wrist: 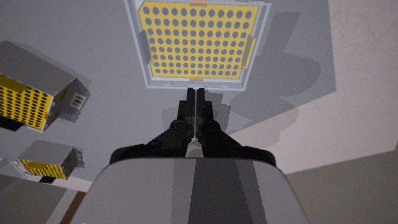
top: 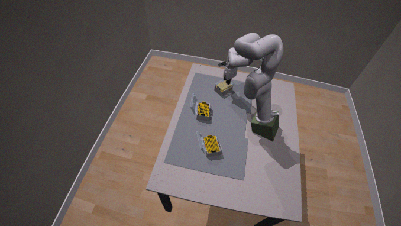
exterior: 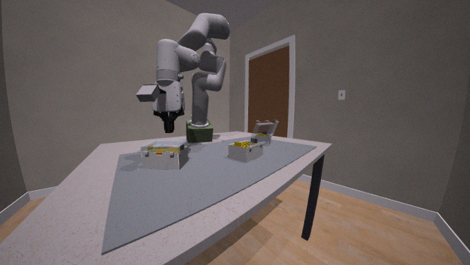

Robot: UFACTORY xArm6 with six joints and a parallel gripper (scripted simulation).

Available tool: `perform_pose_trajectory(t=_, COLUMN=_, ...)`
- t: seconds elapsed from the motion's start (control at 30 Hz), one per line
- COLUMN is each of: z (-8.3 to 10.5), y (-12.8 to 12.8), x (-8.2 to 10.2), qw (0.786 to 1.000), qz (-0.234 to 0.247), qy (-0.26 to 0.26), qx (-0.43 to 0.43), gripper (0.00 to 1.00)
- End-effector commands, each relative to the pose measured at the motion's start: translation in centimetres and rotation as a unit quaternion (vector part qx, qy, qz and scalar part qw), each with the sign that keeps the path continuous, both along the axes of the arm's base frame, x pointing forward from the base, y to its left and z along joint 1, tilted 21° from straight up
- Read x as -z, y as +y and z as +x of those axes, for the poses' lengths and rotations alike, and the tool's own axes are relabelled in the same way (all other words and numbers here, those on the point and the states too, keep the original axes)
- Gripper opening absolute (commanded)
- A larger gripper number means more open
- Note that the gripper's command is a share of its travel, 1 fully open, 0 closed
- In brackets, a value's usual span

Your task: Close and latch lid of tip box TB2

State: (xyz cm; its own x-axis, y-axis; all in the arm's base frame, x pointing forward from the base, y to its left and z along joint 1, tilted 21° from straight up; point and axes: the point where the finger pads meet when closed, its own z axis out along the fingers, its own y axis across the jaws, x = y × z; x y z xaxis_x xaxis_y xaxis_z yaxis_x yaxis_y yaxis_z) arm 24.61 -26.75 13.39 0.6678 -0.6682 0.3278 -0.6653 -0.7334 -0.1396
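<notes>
Pincer closed on nothing, fingers together to serve as a blunt pressing tool, poised above the nearest tip box at the bench mat's end near the arm's base. Its clear lid lies down over the yellow insert; presumably this is TB2, though no sticker is legible. Two other boxes stand apart, lids upright.
</notes>
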Motion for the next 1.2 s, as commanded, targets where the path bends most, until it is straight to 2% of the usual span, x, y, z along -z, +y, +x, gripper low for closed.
perform_pose_trajectory(t=0.0, z=0.3, y=-0.2, x=0.5, qw=1.000, qz=-0.001, qy=-0.001, qx=0.000, gripper=0.00)
perform_pose_trajectory(t=0.4, z=0.8, y=-0.4, x=2.0, qw=1.000, qz=-0.001, qy=-0.001, qx=0.000, gripper=0.00)
perform_pose_trajectory(t=1.17, z=1.0, y=-0.4, x=2.5, qw=1.000, qz=-0.001, qy=-0.001, qx=0.000, gripper=0.00)
